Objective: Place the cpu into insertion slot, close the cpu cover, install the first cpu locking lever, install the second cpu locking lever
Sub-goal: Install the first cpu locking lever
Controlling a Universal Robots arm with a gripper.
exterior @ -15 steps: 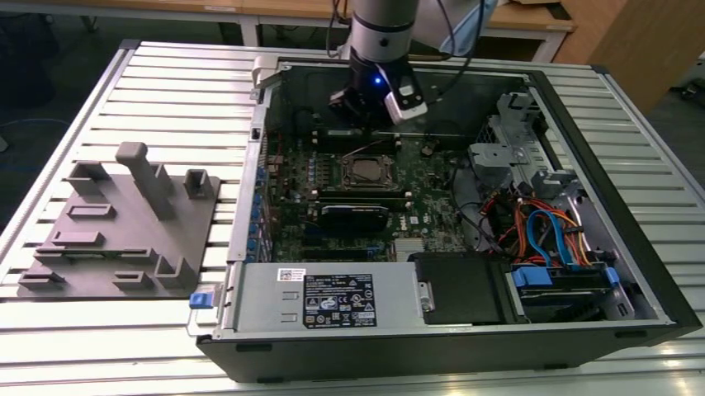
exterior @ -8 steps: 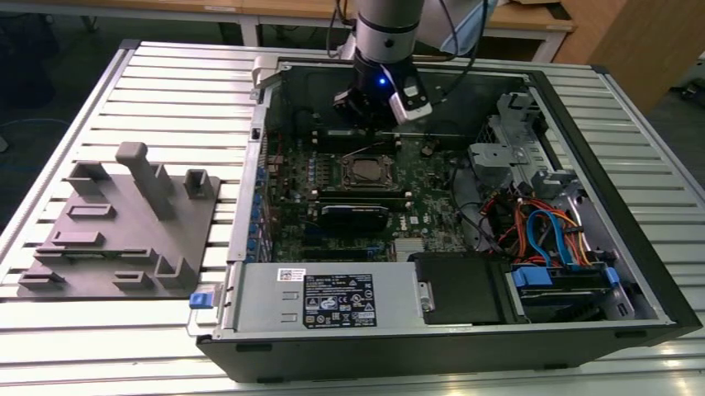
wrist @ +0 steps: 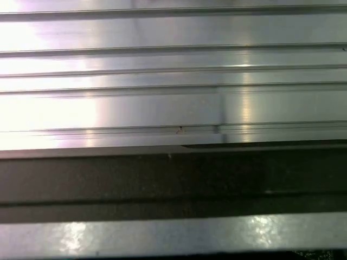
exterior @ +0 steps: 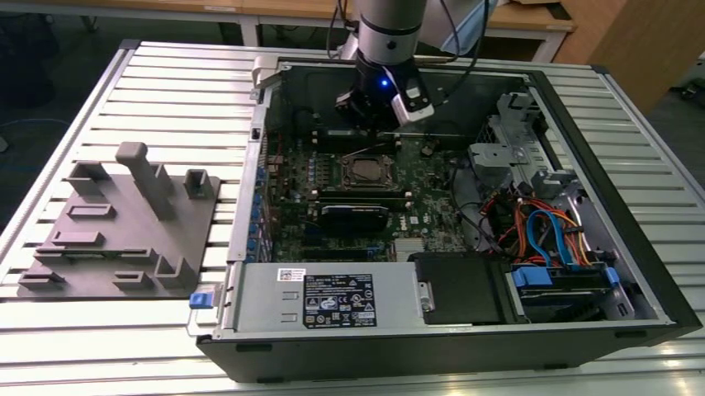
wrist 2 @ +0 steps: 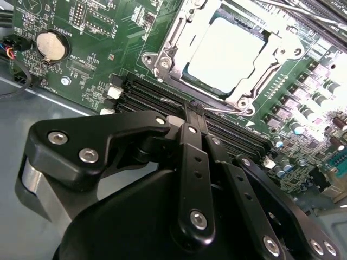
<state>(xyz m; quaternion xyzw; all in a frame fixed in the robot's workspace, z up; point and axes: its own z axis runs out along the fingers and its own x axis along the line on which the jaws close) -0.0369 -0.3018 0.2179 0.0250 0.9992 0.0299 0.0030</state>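
The cpu lies flat in the insertion slot on the green board, its dull silver top showing. The cpu cover, a silver frame, lies down around it. My gripper hangs just beyond the socket's edge, over the black memory slots, with its black fingers pressed together. A thin wire locking lever runs along that socket edge right at the fingertips; whether it is pinched I cannot tell. In the exterior view my gripper sits inside the open case, just behind the socket.
The open computer case lies on a ribbed aluminium table. A grey fixture block stands at the exterior view's left. Power supply, drive cage and coloured cables fill the case's near and right parts. A coin battery sits on the board.
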